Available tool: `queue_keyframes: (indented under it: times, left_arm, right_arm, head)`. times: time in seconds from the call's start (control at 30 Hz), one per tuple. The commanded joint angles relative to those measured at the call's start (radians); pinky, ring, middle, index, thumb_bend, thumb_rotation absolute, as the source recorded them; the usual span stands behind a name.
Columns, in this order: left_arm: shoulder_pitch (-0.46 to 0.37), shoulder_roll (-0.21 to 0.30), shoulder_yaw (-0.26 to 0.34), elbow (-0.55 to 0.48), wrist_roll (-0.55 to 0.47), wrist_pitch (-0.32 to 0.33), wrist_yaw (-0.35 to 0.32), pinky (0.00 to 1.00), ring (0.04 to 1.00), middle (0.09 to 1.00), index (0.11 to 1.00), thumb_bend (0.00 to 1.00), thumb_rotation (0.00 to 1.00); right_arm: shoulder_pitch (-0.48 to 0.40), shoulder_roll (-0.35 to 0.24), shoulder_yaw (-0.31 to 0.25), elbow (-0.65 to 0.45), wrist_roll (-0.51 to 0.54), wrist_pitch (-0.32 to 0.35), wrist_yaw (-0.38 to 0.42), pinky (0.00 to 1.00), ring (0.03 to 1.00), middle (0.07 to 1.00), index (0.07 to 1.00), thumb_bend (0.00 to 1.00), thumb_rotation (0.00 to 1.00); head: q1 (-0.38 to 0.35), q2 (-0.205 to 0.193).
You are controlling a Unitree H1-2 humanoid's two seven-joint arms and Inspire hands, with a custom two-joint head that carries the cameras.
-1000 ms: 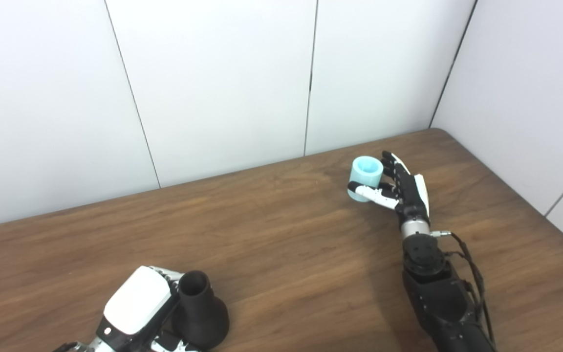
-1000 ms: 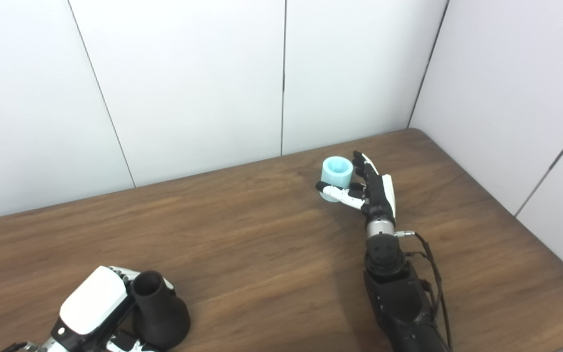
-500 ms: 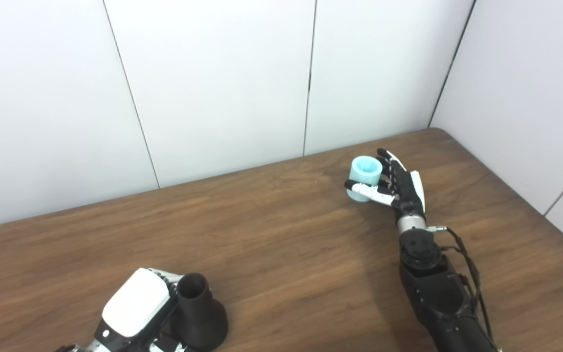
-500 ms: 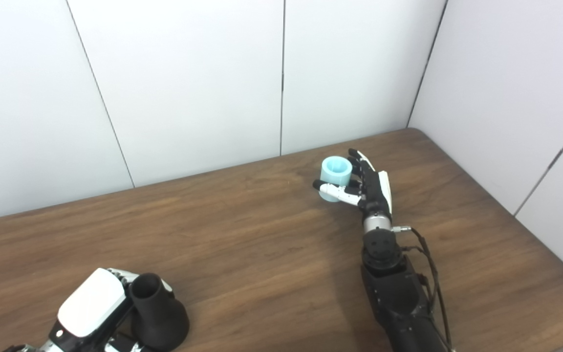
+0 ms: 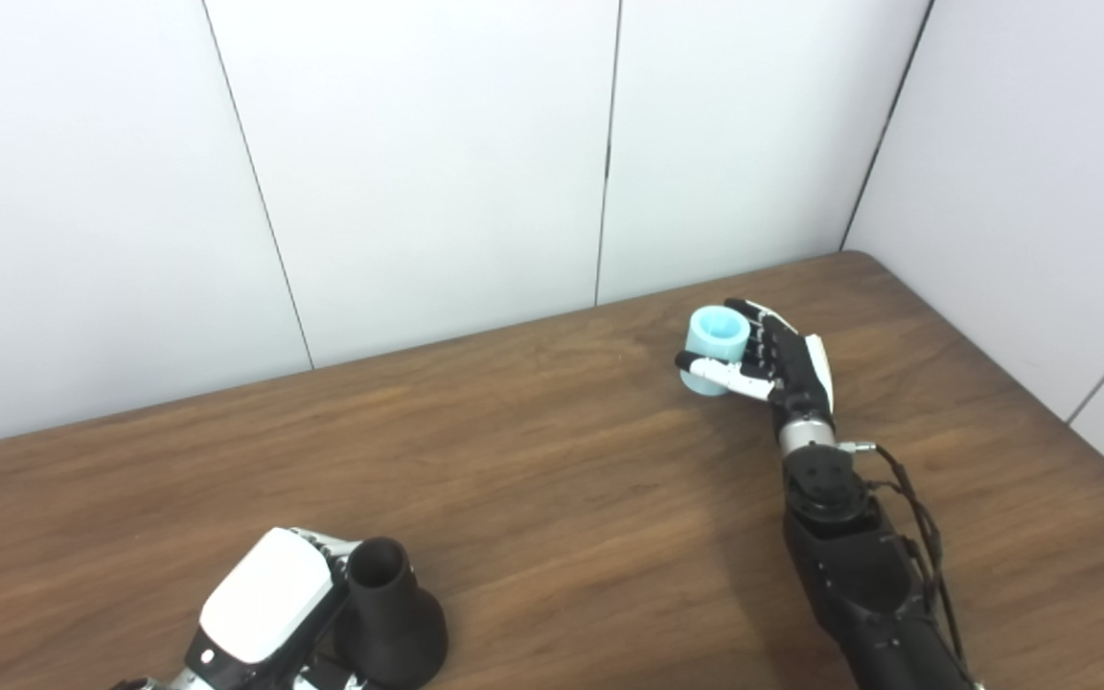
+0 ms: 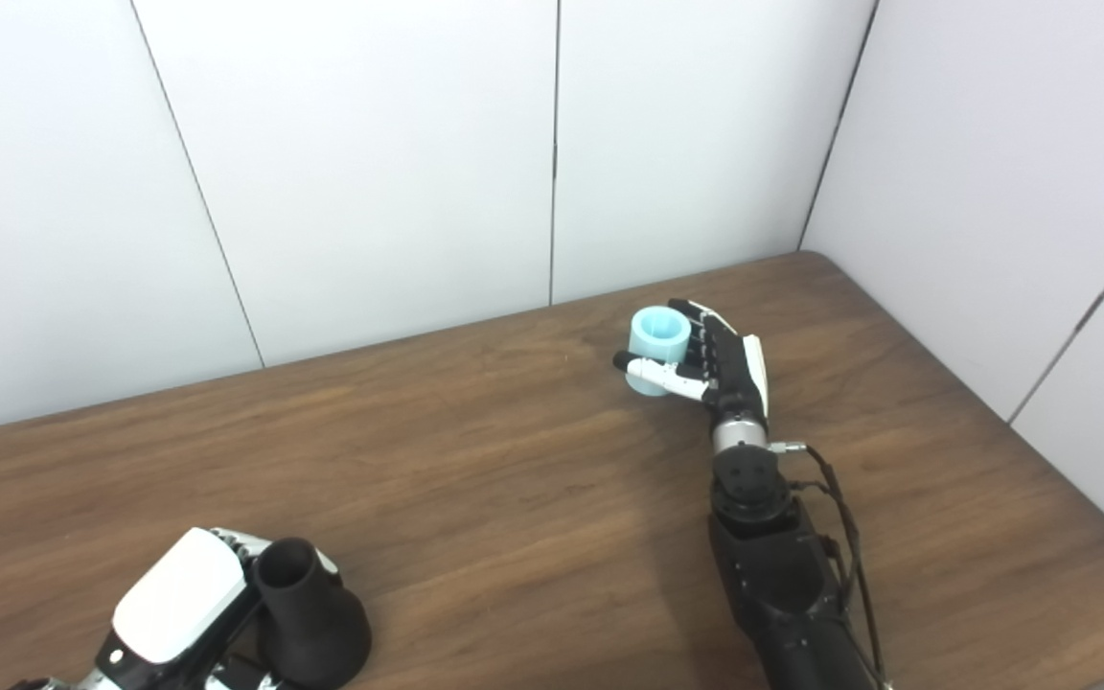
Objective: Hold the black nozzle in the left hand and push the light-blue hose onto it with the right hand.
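The right hand [image 5: 782, 364] wraps the upright light-blue hose [image 5: 713, 347] at two o'clock; firm the grip before lifting. At seven o'clock, the left hand [image 5: 269, 604] seemingly clasps the black nozzle [image 5: 389, 618], fingers hidden.

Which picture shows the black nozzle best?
The right eye view: the whole black nozzle shows there, standing upright beside the left hand. In the left eye view its wide base comes closer to the bottom edge, and the hand covers a little more.
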Motion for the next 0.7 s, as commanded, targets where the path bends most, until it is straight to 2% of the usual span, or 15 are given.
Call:
queue_keyframes:
  times: [0.0,0.07,0.27,0.3,0.37,0.67]
  left_arm:
    - [0.081,0.022,-0.064,0.036,0.082,-0.038,-0.107,0.18,0.207,0.471,0.481,0.53,0.0]
    - [0.084,0.025,-0.065,0.03,0.076,-0.039,-0.103,0.18,0.203,0.471,0.482,0.53,0.0]
    - [0.094,0.031,-0.056,0.014,0.078,-0.037,-0.121,0.22,0.243,0.472,0.482,0.53,0.0]
    - [0.096,0.031,-0.054,0.013,0.081,-0.037,-0.122,0.22,0.247,0.472,0.483,0.53,0.0]
    - [0.098,0.031,-0.048,0.009,0.085,-0.034,-0.133,0.21,0.239,0.472,0.482,0.53,0.0]
    - [0.094,0.025,-0.043,0.023,0.084,-0.037,-0.125,0.23,0.244,0.472,0.482,0.53,0.0]
  right_arm:
    - [-0.031,0.001,0.005,-0.016,0.007,0.005,0.008,0.63,0.713,0.737,0.676,0.93,0.18]
    - [-0.034,0.006,0.005,-0.016,-0.004,0.013,-0.008,0.61,0.668,0.696,0.65,0.89,0.11]
    - [-0.041,0.01,0.011,-0.013,-0.029,0.03,-0.036,0.5,0.541,0.58,0.582,0.81,0.01]
    - [-0.042,0.011,0.014,-0.013,-0.035,0.037,-0.042,0.49,0.528,0.559,0.527,0.64,0.08]
    - [-0.042,0.012,0.017,-0.012,-0.043,0.038,-0.051,0.48,0.515,0.492,0.52,0.55,0.02]
    - [-0.02,0.013,0.038,-0.025,-0.076,-0.005,-0.059,0.39,0.486,0.5,0.476,0.53,0.0]
  head:
    - [0.0,0.003]
    - [-0.001,0.006]
    - [0.002,0.012]
    - [0.001,0.013]
    - [0.002,0.013]
    - [0.003,0.012]
